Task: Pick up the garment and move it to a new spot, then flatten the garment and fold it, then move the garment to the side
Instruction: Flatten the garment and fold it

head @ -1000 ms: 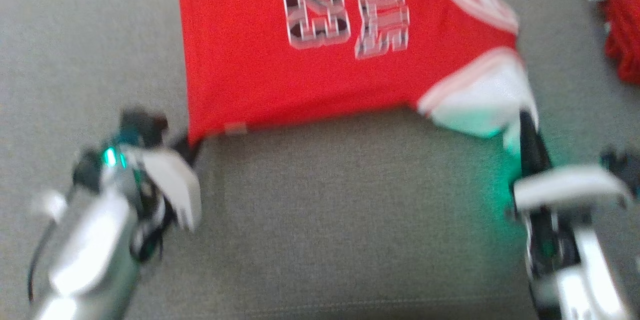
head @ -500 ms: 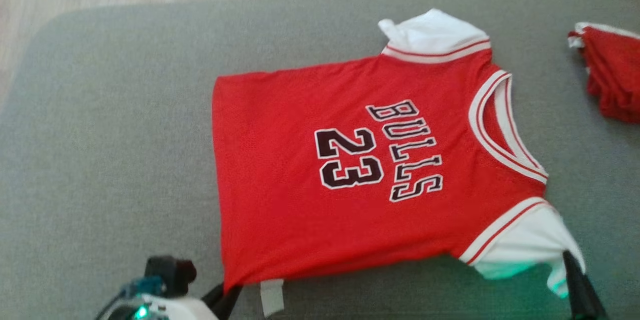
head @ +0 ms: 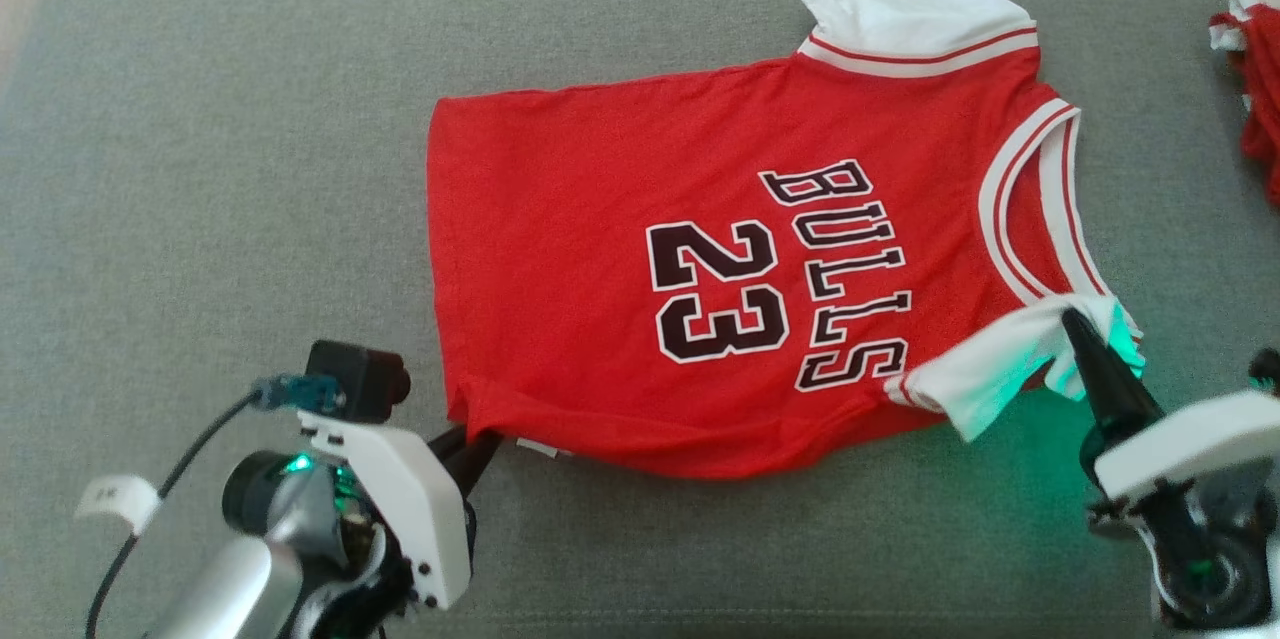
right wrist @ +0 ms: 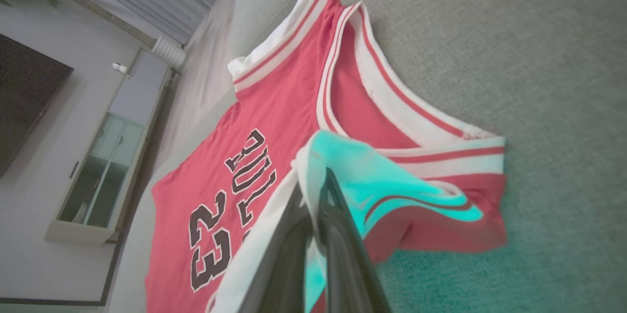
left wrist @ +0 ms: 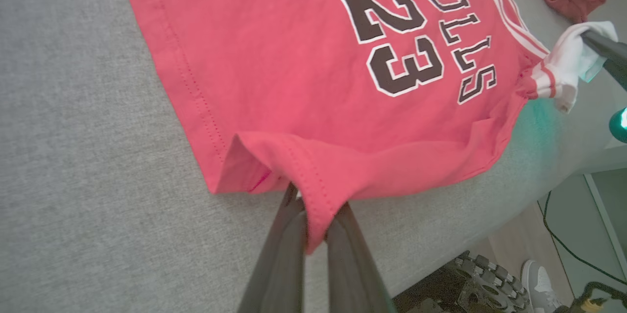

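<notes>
- Red jersey (head: 700,249) lies spread on the grey cushion (head: 220,169), "BULLS 23" facing up, collar toward the right.
- Left hand (head: 478,441), down at the lower left, has its dark fingers pinched together on the near hem corner, and the hem buckles into a small fold right there.
- Right hand (head: 1075,327), lower right, clamps the near white sleeve (head: 990,374), which is lifted and twisted against the red body, with green light washing over it.
- Far white sleeve (head: 905,9) rests on the cushion at the top.
- A second red garment (head: 1260,89) sits at the right edge, well apart.
</notes>
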{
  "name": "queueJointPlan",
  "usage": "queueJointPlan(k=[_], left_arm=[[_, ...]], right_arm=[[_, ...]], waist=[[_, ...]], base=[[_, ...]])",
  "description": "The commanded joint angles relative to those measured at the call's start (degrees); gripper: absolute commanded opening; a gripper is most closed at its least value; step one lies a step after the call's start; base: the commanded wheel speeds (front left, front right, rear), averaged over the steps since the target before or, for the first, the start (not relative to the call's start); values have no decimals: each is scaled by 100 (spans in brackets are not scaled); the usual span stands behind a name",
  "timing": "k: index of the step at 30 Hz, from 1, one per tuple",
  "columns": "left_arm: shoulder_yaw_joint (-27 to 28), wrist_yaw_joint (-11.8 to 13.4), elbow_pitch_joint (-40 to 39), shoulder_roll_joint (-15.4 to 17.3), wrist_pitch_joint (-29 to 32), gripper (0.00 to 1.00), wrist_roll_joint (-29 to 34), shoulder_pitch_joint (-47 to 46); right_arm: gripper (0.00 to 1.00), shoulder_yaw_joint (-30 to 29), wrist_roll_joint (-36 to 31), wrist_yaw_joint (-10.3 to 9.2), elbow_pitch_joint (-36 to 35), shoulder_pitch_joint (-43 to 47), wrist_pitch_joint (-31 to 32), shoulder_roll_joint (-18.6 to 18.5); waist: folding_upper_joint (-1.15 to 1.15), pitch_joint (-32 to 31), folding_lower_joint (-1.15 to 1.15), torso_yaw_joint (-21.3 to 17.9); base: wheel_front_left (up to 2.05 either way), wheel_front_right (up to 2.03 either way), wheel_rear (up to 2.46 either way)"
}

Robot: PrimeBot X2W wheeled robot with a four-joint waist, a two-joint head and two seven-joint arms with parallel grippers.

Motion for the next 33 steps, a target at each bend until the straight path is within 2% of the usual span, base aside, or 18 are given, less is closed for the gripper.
queueJointPlan(k=[1, 11, 18, 19, 20, 21, 22, 27, 30, 33], left_arm=[[256, -46, -88, 65, 56, 0, -59, -387], [239, -256, 544, 105, 581, 0, -254, -1159], [175, -320, 1017, 169, 1003, 0, -301, -1599], [195, -311, 1098, 165, 1010, 7, -295, -1681], [210, -307, 1180, 154, 1015, 35, -295, -1759], [218, -305, 1257, 147, 1023, 80, -289, -1833], [218, -288, 1333, 146, 1035, 100, -264, -1901], [255, -272, 1509, 163, 978, 100, -256, -1965], [437, -92, 1450, 246, 682, 100, -186, -1802], [507, -28, 1109, 278, 535, 100, -273, -1421]], right_arm=[[0, 51, -144, 39, -131, -348, 162, -69], [0, 135, -1338, 39, 176, -1532, 1525, -69], [0, 0, -1814, 39, 440, -2108, 1811, -69], [29, -26, -1892, 39, 492, -2189, 1803, -69], [57, -31, -1952, 39, 542, -2258, 1790, -69], [97, -43, -1998, 39, 591, -2314, 1763, -69], [100, -59, -2053, 39, 633, -2361, 1716, -69], [100, 63, -2007, 39, 647, -2429, 1435, -69], [100, 208, -2147, 39, 284, -2258, 1237, -71], [100, 464, -2315, 39, -238, -1869, 1275, -147]], waist=[[0, 17, 0, -5], [0, 137, 0, -4], [0, 255, 0, 13], [0, 272, 0, 13], [0, 284, 0, 11], [0, 293, 0, 7], [0, 299, 0, 3], [0, 251, 0, -88], [0, 182, 0, -160], [0, 155, 0, -236]], base=[[0, 0, 0], [0, 0, 0], [0, 0, 0], [0, 0, 0], [0, 0, 0], [0, 0, 0], [0, 0, 0], [0, 0, 0], [0, 0, 0], [0, 0, 0]])
